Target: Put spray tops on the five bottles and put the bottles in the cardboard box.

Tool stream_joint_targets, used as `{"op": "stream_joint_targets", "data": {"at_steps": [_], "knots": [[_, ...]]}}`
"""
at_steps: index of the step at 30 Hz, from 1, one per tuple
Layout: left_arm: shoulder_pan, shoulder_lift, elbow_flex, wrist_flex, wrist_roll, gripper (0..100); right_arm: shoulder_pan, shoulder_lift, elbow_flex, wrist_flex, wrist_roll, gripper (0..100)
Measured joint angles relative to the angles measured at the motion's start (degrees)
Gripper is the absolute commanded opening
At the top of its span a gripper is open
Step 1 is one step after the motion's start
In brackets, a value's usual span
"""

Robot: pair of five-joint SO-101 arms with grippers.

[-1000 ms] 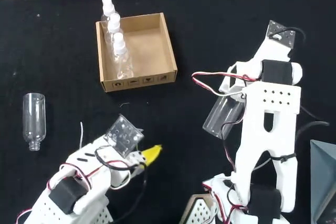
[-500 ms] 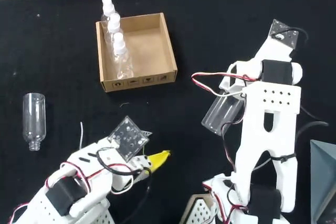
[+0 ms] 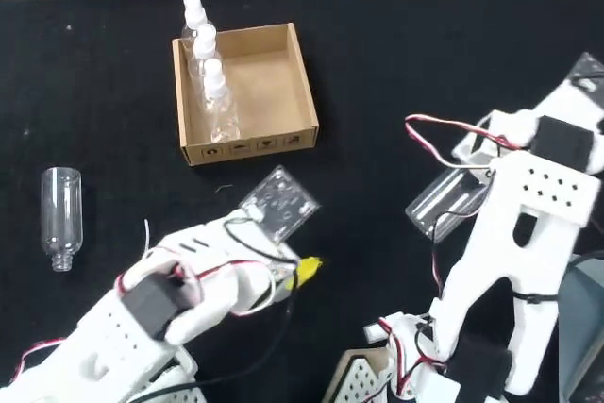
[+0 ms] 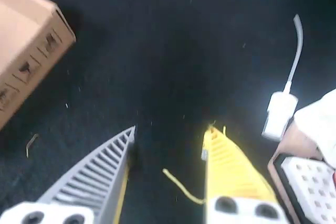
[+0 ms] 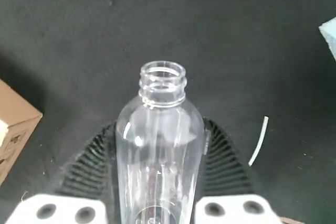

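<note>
Of the five bottles, three with white spray tops are in the cardboard box, in a row along its left wall, one partly over the next. The top of the farthest one reaches past the far wall of the box. A fourth bottle has no top; it lies on its side on the black desk, well apart from the box on the left, with its open neck pointing to the near edge. Another topless bottle is gripped in the right gripper. The two dark ribbed fingers press on its clear body from both sides, and its threaded neck sticks out in front of the fingertips. In the high view this bottle is held above the desk, to the right of the box and nearer to the front, tilted with its bottom toward the box. The left gripper is spread apart with nothing in it; its grey finger and its yellow finger have bare desk between them. It hovers low over the desk in front of the box, near the corner of the box. A loose spray top with its thin white tube lies on the desk beside the yellow finger, on the side away from the box.
</note>
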Motion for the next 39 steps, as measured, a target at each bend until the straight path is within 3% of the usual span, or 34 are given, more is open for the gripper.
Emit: {"op": "stream_joint_targets", "data": {"at_steps": [9, 18, 29, 39], "knots": [[2.5, 15.1, -0.4, -5.2, 0.1, 26, 3.7, 0.0, -1.6, 0.0, 0.0, 1.1], [4.3, 29.1, -5.0, -6.6, 5.5, 27, 4.0, 0.0, -1.6, 0.0, 0.0, 1.1], [10.5, 35.2, -5.3, -10.9, 12.0, 27, 4.0, 0.0, -1.6, -0.3, 0.0, 1.1], [16.7, 35.3, -5.4, -14.6, 12.5, 27, 5.4, 0.0, -2.9, -0.4, 0.0, 1.1]]}}
